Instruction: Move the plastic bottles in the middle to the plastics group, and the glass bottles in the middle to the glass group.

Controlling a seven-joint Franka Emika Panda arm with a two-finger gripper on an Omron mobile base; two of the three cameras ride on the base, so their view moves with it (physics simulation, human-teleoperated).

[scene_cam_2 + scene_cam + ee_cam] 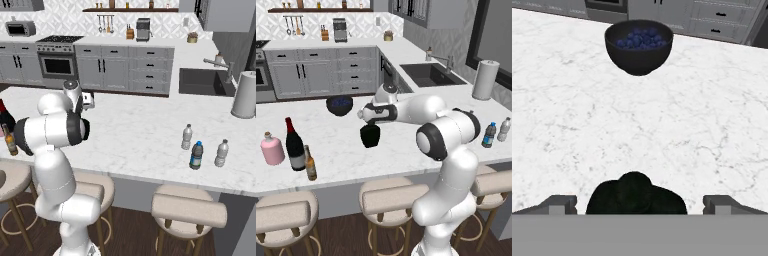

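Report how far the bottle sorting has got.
Done: the blue-tinted plastic bottle stands between two clear pale-capped bottles, and the slim amber beer bottle stands by the tall dark wine bottle. In hand: the open claw hovers over the squat black flask. Left: carrying it to the glass group.

From behind the arm's left you look forward and down over the counter (346, 155). The right base view faces the same counter from the other side. Your hand view sits close above it, facing a bowl (639, 46).
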